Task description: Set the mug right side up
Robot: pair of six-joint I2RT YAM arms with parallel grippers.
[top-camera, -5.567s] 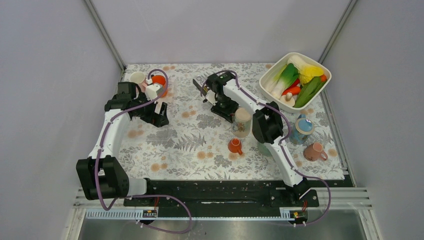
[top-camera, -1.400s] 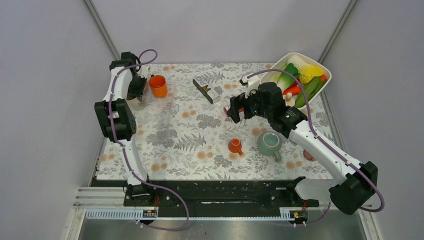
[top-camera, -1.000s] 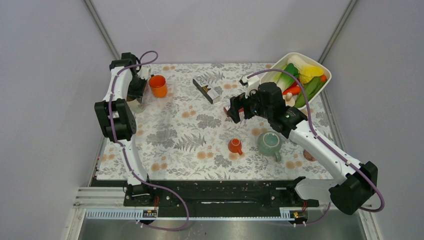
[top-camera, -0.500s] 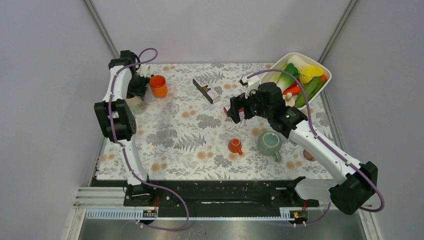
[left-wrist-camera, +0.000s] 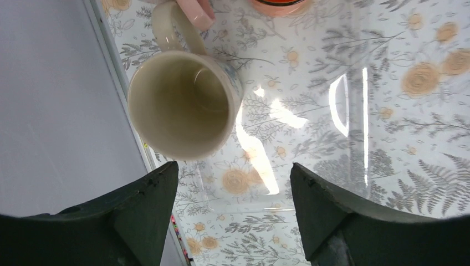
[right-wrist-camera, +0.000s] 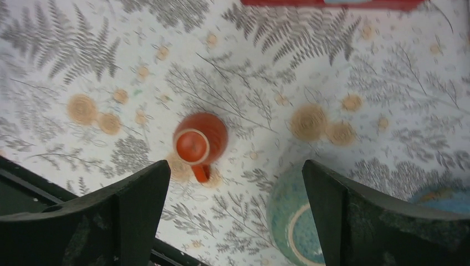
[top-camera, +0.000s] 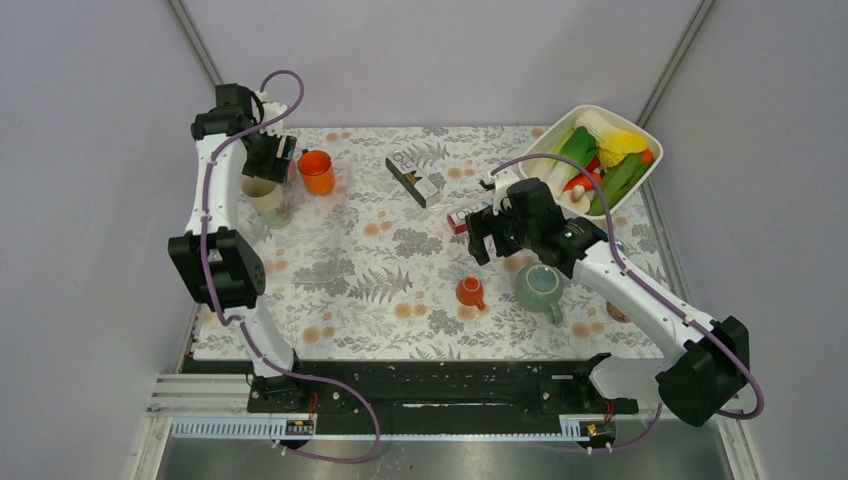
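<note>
A cream mug stands mouth up at the far left edge of the floral cloth; the left wrist view looks straight down into its empty inside, handle pointing away. My left gripper hangs above it, open, fingers apart with nothing between them, clear of the mug. My right gripper hovers open over the middle of the table. Below it a small orange mug sits base up, and a green mug beside it is also base up.
An orange cup stands right of the cream mug. A carton lies at the back centre, a red box by the right gripper. A white basket of vegetables fills the back right corner. The wall is close on the left.
My left gripper has opened, let go of the cream mug and risen away from it; the mug stays upright. The right gripper has risen.
</note>
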